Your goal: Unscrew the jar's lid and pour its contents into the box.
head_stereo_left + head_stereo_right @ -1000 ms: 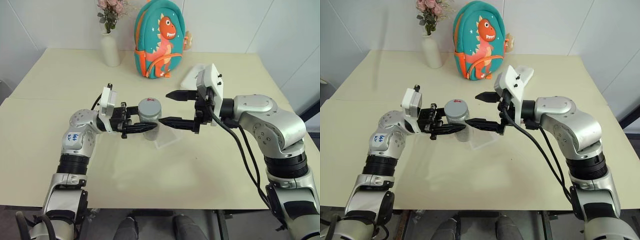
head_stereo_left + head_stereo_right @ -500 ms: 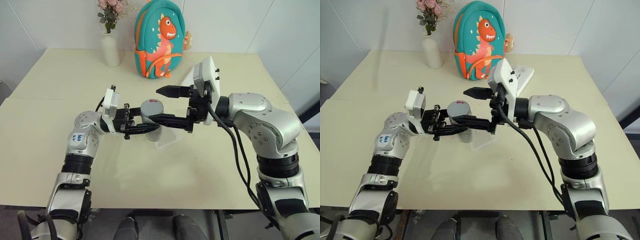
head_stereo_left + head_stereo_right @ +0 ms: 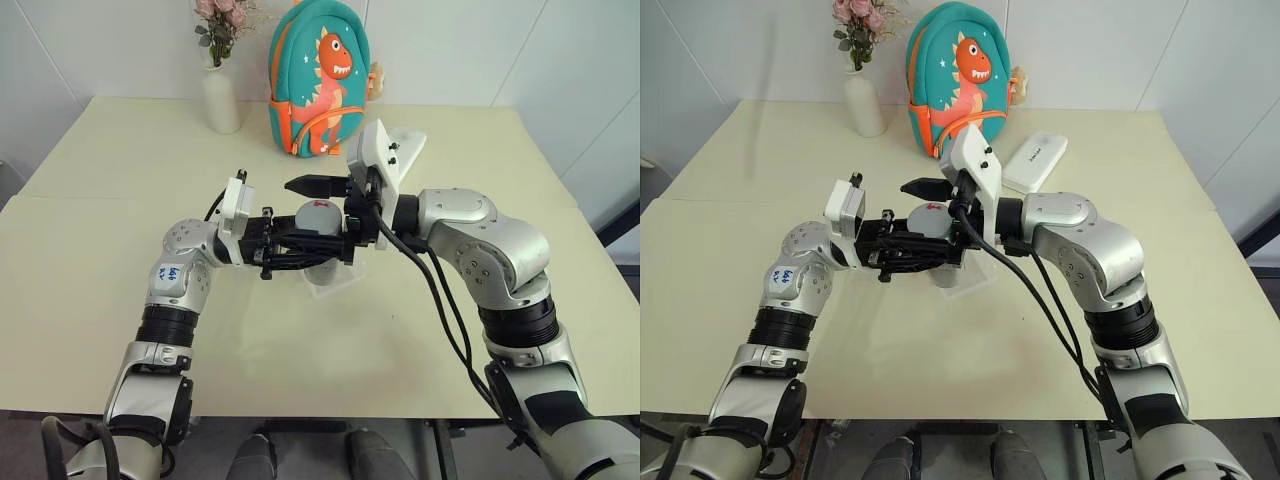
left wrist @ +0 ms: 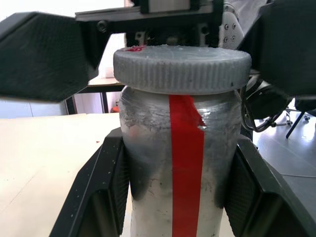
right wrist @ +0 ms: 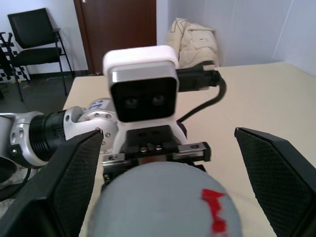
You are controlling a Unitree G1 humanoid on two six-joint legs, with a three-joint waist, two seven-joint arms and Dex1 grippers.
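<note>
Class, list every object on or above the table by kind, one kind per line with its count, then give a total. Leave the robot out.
Jar: 1
Lid: 1
Clear box: 1
White vase with flowers: 1
Dinosaur backpack: 1
White oblong case: 1
Total: 6

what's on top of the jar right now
The grey lid sits on the jar, with a red mark on its top. The open right gripper straddles it. The jar's contents are not discernible through its wall.
</note>
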